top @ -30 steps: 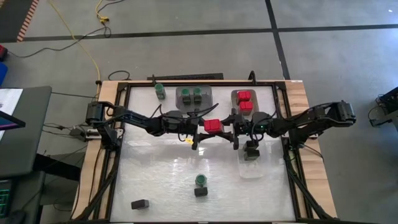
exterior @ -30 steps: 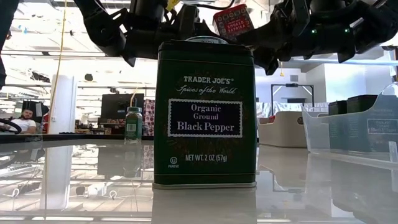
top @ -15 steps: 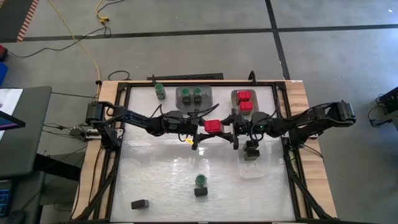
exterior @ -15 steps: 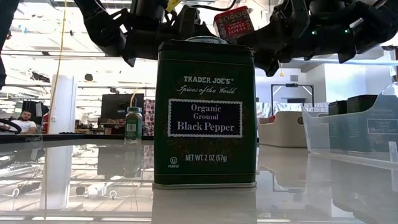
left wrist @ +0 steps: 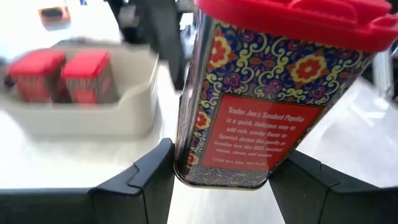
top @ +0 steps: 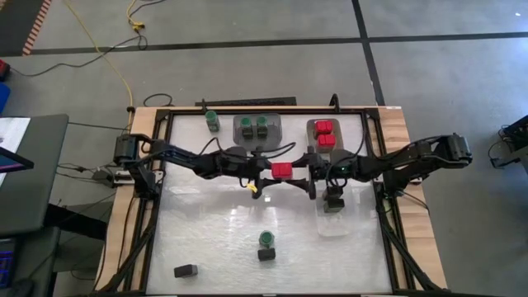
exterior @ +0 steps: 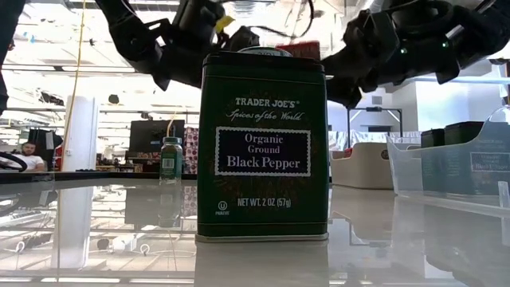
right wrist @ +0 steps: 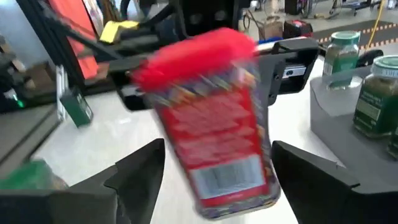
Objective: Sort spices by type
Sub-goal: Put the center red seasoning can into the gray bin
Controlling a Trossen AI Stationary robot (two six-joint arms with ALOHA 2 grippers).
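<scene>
Paprika tin (top: 282,171), tilted now, seemingly between left tool (top: 262,173) and right tool (top: 307,175).

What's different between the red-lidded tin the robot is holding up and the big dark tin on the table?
The smoked paprika tin has a red lid and a colourful flowered pattern; the black pepper tin is dark green and plain. The paprika tin is held between the two arms; the pepper tin stands upright on the table. Both are boxy Trader Joe's spice tins.

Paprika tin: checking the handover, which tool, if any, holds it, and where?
The left tool clamps the paprika tin by the sides of its base; the right tool brackets it, contact unclear.
</scene>
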